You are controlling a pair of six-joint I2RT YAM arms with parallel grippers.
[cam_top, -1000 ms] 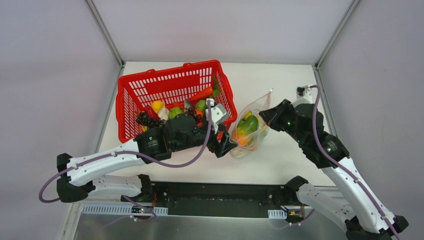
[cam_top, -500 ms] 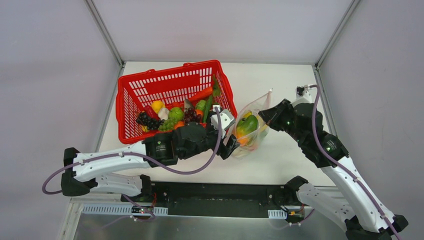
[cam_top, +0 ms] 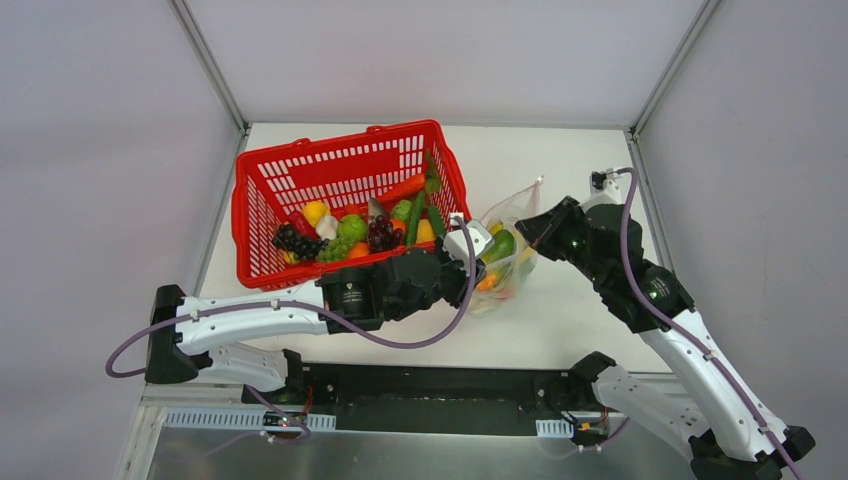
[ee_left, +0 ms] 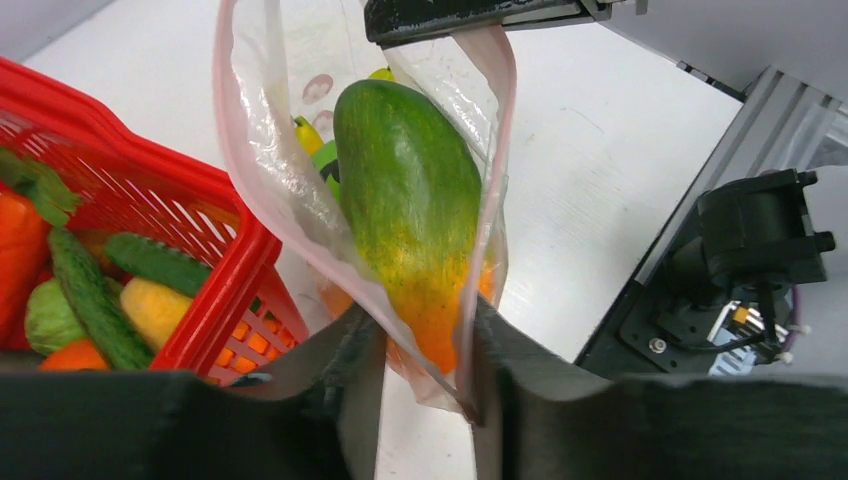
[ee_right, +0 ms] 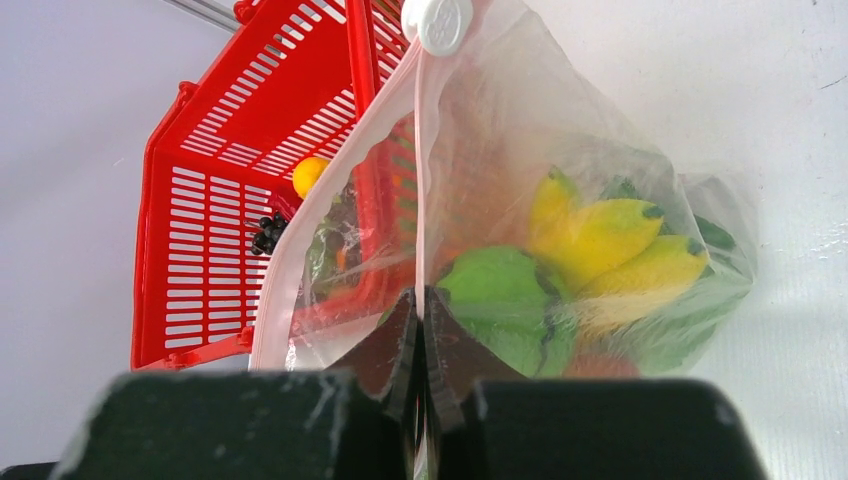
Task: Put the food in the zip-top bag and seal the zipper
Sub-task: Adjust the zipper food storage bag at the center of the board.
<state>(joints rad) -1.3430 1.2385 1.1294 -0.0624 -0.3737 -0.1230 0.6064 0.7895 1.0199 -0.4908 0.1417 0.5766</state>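
The clear zip-top bag point(cam_top: 507, 252) hangs right of the basket, held up with its mouth gaping. Inside it are a green-orange fruit point(ee_left: 410, 200), yellow bananas point(ee_right: 610, 245) and green pieces. My right gripper point(cam_top: 530, 232) is shut on the pink zipper strip point(ee_right: 418, 170) at one end of the mouth; it also shows in the right wrist view point(ee_right: 420, 300). A white slider point(ee_right: 444, 22) sits at the strip's far end. My left gripper point(cam_top: 470, 262) is closing, its fingers point(ee_left: 355, 360) either side of the bag's other end, with both pink edges point(ee_left: 497, 150) running between them.
The red mesh basket point(cam_top: 300, 170) stands at the back left, touching the bag, with more toy food: purple grapes point(cam_top: 297, 240), a carrot point(cam_top: 400, 188), cucumbers, green and yellow pieces. The white table's near edge and a black rail lie below the arms.
My left arm has edged right at the bag, and its closing fingers now straddle the bag's near end. The right gripper and the bag have held still.
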